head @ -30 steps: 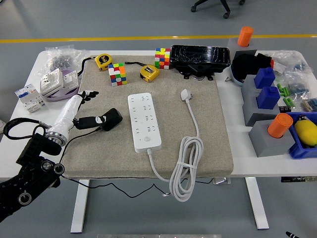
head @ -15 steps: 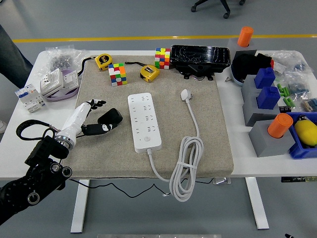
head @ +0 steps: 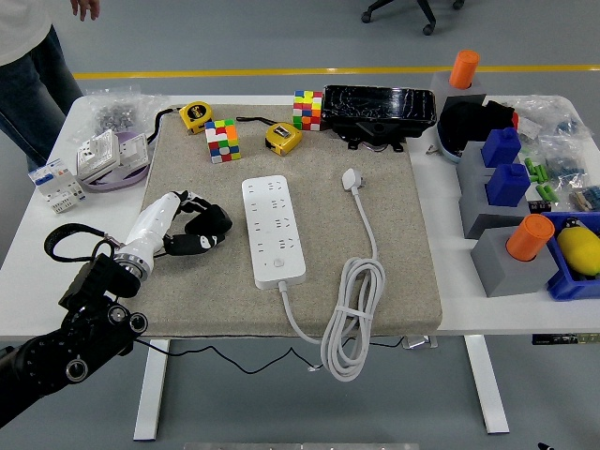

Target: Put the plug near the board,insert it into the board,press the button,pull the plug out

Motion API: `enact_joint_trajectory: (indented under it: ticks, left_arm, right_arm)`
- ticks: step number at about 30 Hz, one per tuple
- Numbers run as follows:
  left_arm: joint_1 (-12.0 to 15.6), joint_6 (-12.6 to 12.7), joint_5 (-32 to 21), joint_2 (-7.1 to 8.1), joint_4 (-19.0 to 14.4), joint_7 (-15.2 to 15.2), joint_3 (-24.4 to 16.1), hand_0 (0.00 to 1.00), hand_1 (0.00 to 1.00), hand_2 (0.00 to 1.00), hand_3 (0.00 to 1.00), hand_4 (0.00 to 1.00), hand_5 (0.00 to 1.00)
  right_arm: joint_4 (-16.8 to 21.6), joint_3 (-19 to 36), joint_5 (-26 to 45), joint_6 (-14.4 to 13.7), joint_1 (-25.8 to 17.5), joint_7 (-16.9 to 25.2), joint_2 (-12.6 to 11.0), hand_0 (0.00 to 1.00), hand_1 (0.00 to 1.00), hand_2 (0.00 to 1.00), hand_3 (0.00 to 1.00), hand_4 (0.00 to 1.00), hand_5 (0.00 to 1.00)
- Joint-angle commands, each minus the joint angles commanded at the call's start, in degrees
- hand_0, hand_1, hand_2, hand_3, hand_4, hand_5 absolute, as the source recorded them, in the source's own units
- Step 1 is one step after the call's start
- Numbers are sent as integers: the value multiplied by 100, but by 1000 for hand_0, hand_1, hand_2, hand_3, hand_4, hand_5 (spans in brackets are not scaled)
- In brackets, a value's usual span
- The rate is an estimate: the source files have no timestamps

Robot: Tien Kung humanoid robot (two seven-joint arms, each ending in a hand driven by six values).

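Observation:
The white power strip board (head: 274,230) lies lengthwise in the middle of the grey mat (head: 394,253). Its own white plug (head: 352,178) lies to the right of it, with the white cable coiled (head: 349,314) at the mat's front edge. A black plug-like block (head: 208,228) lies on the mat just left of the board. My left hand (head: 190,208), on a white forearm, comes in from the lower left and rests over the block's left end. Both are black, so the contact is hard to read.
Two Rubik's cubes (head: 222,140) (head: 307,109), two yellow tape measures (head: 282,137) and a black case (head: 379,111) line the mat's far edge. White sockets (head: 103,153) lie at far left. Blue and grey blocks with orange cylinders (head: 525,239) stand on the right. A person (head: 26,56) stands at top left.
My left hand has come down onto the black block. The block has shifted slightly. A person has come into view at top left.

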Motion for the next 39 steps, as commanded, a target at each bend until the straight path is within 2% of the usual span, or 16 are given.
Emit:
enact_joint_trajectory:
  ticks: [2, 3, 8, 9, 14, 15, 20, 21, 26, 27, 29, 34, 39]
  left_arm:
    - [-22, -18, -26, -11, 23, 16, 18, 687, 667, 614, 614, 902, 174]
    - [-32, -31, -41, -18, 34, 28, 24, 614, 631, 602, 603, 890, 169]
    - [-34, -68, -117, -58, 39, 51, 37, 614, 631, 602, 603, 890, 169]
    - [-32, -68, -139, -66, 32, 46, 35, 455, 538, 581, 593, 844, 112]
    - [-29, -21, -218, -87, 19, -11, 13, 455, 538, 581, 593, 844, 112]
    - [-32, -6, -223, -91, 19, -17, 16, 352, 409, 503, 550, 721, 2]
    - [-44, 38, -253, -111, 33, -9, 26, 352, 409, 503, 550, 721, 2]
    - [-46, 36, -246, -116, 36, 9, 28, 342, 364, 468, 563, 684, 2]
    - [-41, 25, -201, -129, 40, 51, 19, 342, 364, 468, 563, 684, 2]
    - [-39, 21, -193, -129, 36, 55, 15, 333, 362, 462, 577, 632, 2]
    - [-33, 27, -184, -127, 27, 45, 3, 333, 362, 462, 577, 632, 2]
    - [-26, 94, -233, -112, -18, -217, -46, 341, 364, 463, 576, 615, 2]
    - [-85, 100, -440, -62, -35, -830, -20, 351, 368, 465, 577, 613, 2]
  right_arm:
    - [-5, 2, 2, 0, 0, -2, 3, 680, 686, 694, 595, 933, 527]
    - [-7, 6, 3, 0, -1, -3, 5, 679, 687, 694, 594, 933, 527]
    - [-5, 24, 0, 0, -13, -3, 12, 679, 687, 694, 594, 933, 527]
    - [-4, 31, -3, -1, -17, -2, 14, 680, 687, 695, 595, 933, 527]
    - [0, 52, -10, -2, -29, -2, 21, 680, 687, 695, 595, 933, 527]
    - [1, 58, -8, -2, -32, -2, 23, 679, 687, 694, 596, 933, 527]
    - [-5, 85, -7, -1, -39, -3, 37, 679, 687, 694, 596, 933, 527]
    - [-3, 94, -7, -2, -39, -2, 38, 679, 687, 694, 596, 933, 528]
    - [0, 99, -7, -2, -43, -2, 38, 679, 687, 694, 596, 933, 528]
    - [2, 100, -8, -2, -44, -2, 38, 679, 687, 694, 596, 933, 528]
    - [2, 101, -10, -3, -48, -2, 37, 679, 687, 694, 596, 933, 528]
    - [4, 115, -14, -5, -47, 1, 38, 679, 687, 694, 596, 933, 528]
    - [1, 120, -6, -5, -50, 1, 40, 679, 687, 694, 596, 933, 528]
